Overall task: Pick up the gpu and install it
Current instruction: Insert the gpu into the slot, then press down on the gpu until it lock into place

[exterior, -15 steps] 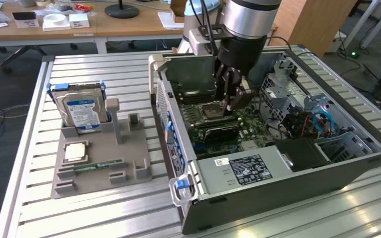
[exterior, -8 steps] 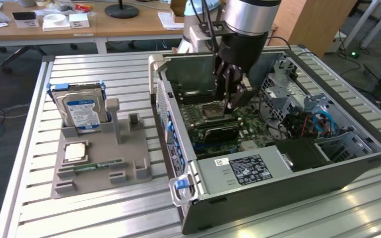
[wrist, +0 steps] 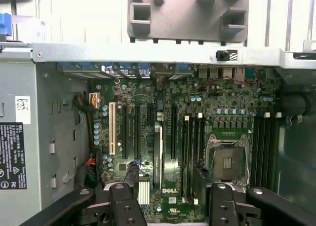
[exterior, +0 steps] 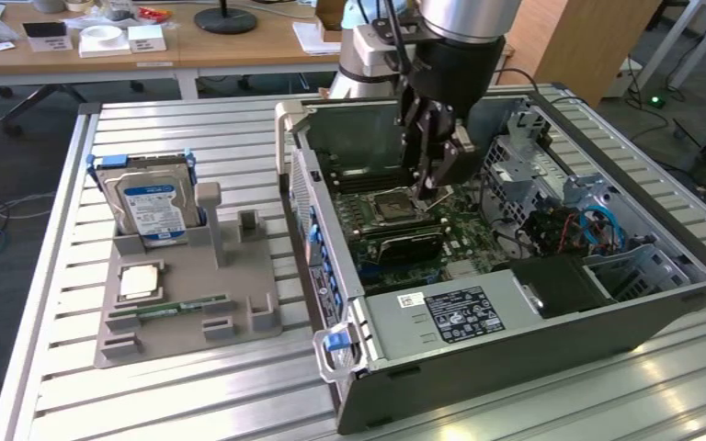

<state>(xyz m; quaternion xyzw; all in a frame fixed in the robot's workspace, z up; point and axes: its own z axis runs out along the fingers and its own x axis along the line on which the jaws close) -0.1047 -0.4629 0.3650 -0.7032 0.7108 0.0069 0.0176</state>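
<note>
The arm reaches down from the top centre of the exterior view into the open case [exterior: 513,340], which lies on its side on the slatted metal worktop [exterior: 206,395] and takes up the right half of that view. The claw [exterior: 433,188] hangs just above the motherboard [exterior: 451,230], near the CPU socket [exterior: 396,204].

In the wrist view the claw [wrist: 167,186] stands wide apart and holds nothing. Its two dark fingers [wrist: 131,181] sit on either side of the gpu [wrist: 158,152], with a gap between each finger and the card. The gpu shows there edge-on as a thin grey strip standing in a slot on the motherboard [wrist: 222,102], among the long black slots and beside the socket [wrist: 228,162].

In the exterior view the gpu [exterior: 404,243] is the dark flat card inside the case, just below the claw at frame centre. Whether it is pressed fully home in the slot cannot be told.

The power supply [exterior: 451,312], with its black label, fills the lower end of the case.

At the exterior view's left a grey holder [exterior: 249,276] rests on the worktop, well apart from the claw. It carries an upright hard drive [exterior: 151,202] with a blue label, a square CPU [exterior: 140,281] and a narrow green RAM stick [exterior: 181,306] lying flat.
</note>
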